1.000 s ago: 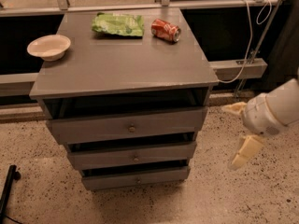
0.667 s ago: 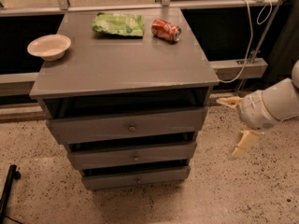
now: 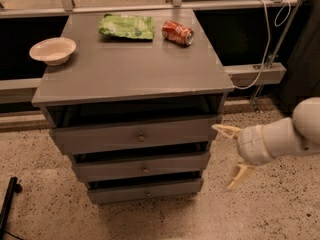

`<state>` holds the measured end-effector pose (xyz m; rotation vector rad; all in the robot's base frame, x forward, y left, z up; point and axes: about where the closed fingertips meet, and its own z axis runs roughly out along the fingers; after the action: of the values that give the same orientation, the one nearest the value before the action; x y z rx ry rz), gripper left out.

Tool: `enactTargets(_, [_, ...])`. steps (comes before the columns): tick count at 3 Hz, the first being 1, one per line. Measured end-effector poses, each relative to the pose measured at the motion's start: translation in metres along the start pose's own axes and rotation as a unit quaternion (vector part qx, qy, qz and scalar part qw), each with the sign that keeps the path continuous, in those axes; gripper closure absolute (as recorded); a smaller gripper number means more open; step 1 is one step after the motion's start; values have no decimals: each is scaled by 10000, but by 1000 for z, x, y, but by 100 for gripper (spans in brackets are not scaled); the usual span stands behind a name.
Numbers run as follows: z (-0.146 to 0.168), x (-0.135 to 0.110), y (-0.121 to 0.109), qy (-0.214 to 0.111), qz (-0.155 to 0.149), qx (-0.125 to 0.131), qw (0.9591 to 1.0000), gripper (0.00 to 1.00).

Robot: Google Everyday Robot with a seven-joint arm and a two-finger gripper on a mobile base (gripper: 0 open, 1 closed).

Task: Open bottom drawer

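A grey wooden cabinet (image 3: 130, 74) holds three drawers, each with a small round knob. The bottom drawer (image 3: 145, 191) is the slimmest front, lowest and set back under the middle drawer (image 3: 142, 166) and the tall top drawer (image 3: 135, 136). Its knob (image 3: 147, 194) is barely visible. My gripper (image 3: 231, 156) is to the right of the cabinet, level with the middle drawer, touching nothing. Its two cream fingers (image 3: 226, 130) are spread wide apart, one up and one down, and hold nothing.
On the cabinet top lie a cream bowl (image 3: 52, 50) at the left, a green snack bag (image 3: 126, 26) and a red soda can (image 3: 177, 32) on its side. A white cable (image 3: 270, 49) hangs at the right. Speckled floor surrounds the cabinet.
My gripper and arm have moved left, closer to the cabinet's right side, staying open. The drawers have not moved.
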<state>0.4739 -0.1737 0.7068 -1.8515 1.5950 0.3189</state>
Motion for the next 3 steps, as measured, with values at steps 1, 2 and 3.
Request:
enactTargets(1, [62, -9, 39, -109, -375, 7, 9992, 0])
enactTargets(2, [109, 0, 55, -344, -188, -26, 9992, 0])
enactTargets(3, [115, 0, 57, -347, -203, -120, 9991, 0])
